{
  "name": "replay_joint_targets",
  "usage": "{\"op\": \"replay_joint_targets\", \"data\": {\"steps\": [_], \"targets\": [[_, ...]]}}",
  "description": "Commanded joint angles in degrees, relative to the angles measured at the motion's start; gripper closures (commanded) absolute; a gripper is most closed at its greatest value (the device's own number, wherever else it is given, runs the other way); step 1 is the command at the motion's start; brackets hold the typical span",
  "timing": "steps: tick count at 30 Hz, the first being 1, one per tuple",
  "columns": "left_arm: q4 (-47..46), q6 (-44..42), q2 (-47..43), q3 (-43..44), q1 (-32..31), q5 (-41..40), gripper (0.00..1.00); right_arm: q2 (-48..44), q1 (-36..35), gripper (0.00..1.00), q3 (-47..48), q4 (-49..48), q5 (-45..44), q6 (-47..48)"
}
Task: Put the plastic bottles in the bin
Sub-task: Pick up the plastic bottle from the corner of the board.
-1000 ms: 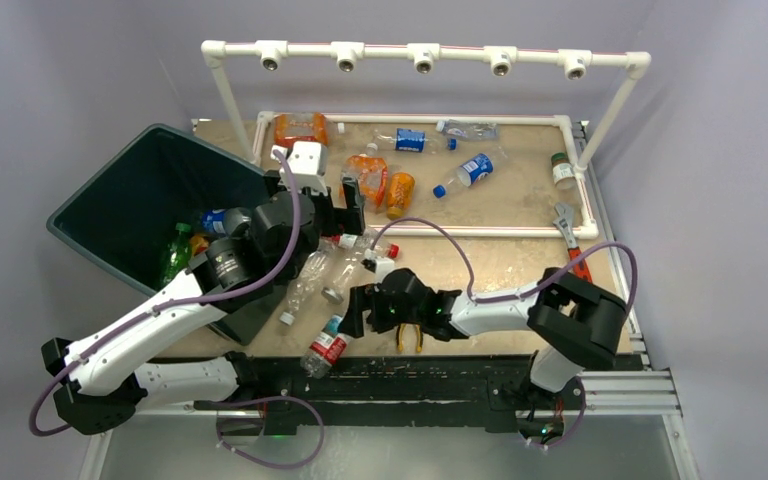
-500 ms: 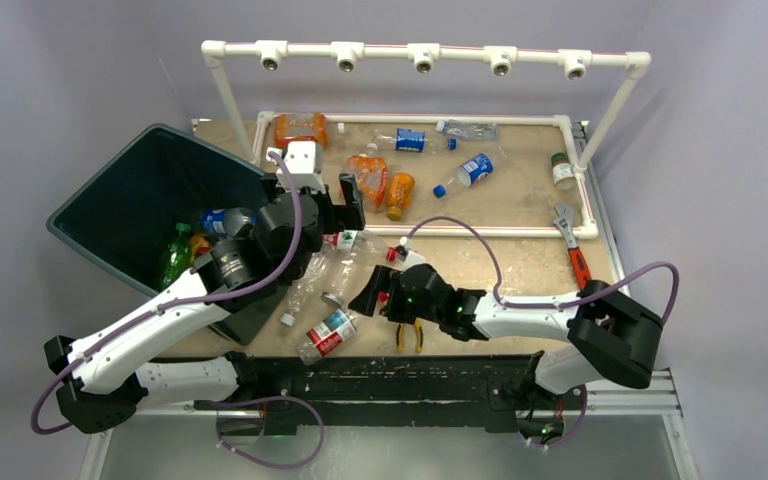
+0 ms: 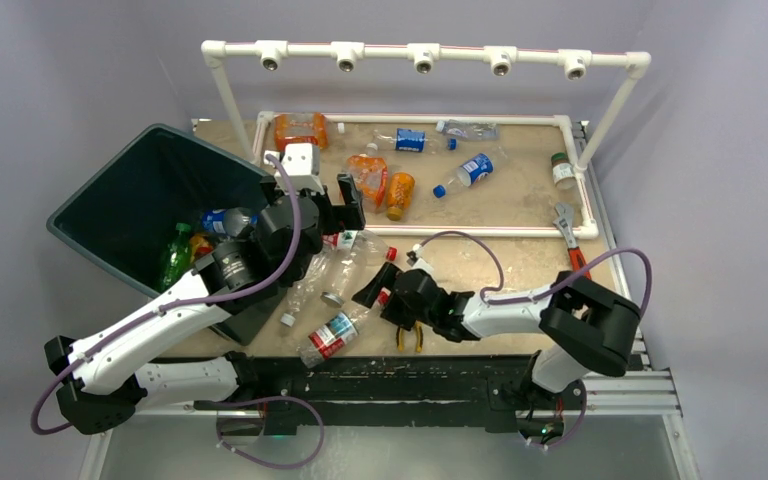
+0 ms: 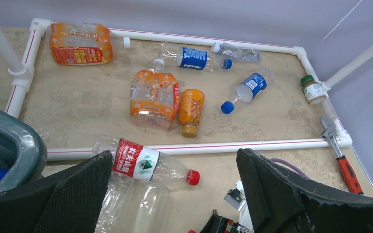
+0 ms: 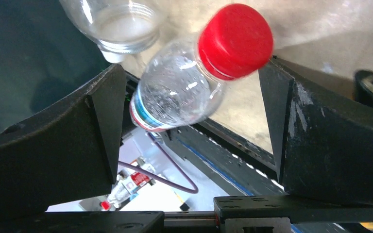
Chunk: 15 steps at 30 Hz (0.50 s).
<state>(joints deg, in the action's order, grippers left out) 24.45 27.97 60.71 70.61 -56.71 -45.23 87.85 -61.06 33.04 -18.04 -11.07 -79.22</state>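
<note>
My right gripper (image 3: 370, 293) is open. Its fingers stand wide on either side of the red-capped neck of a clear bottle (image 3: 331, 332) with a red and blue label, without touching it; in the right wrist view that bottle (image 5: 175, 92) lies between the fingers (image 5: 102, 116). My left gripper (image 3: 345, 205) is open and empty above a clear red-labelled bottle (image 4: 143, 162) and a crushed clear one (image 4: 136, 201). The dark bin (image 3: 130, 190) stands at the left with a green bottle (image 3: 174, 255) inside. Orange bottles (image 4: 153, 99) and blue-labelled ones (image 4: 247, 87) lie inside the far pipe frame.
A white pipe frame (image 3: 480, 231) fences the far part of the table, and a pipe rack (image 3: 420, 52) with lamps stands above it. A red-handled wrench (image 3: 572, 248) lies at the right. Yellow-handled pliers (image 3: 410, 337) lie under my right arm. A green-capped jar (image 3: 562, 170) sits far right.
My right gripper has moved up and right along the labelled bottle to its cap end, and that bottle has turned and shifted slightly. The left arm has barely moved.
</note>
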Motion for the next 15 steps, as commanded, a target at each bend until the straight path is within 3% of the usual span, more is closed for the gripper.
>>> {"op": "replay_joint_targets", "data": {"steps": [1,7,15], "targets": [[-2.2,1.5,-0.9,-0.4,-0.2,0.2,0.01,4.8,0.0,0.01,1.9,-0.5,-2.3,-2.8],[-2.5,2.1,-1.6,-1.0,-0.4,0.9,0.01,8.8,-0.7,0.08,3.3,-3.6,-1.0,-2.6],[-2.5,1.8,-1.6,-1.3,-0.5,0.9,0.01,6.5,-1.2,0.37,-1.1,-7.0,-3.4,-2.2]]}}
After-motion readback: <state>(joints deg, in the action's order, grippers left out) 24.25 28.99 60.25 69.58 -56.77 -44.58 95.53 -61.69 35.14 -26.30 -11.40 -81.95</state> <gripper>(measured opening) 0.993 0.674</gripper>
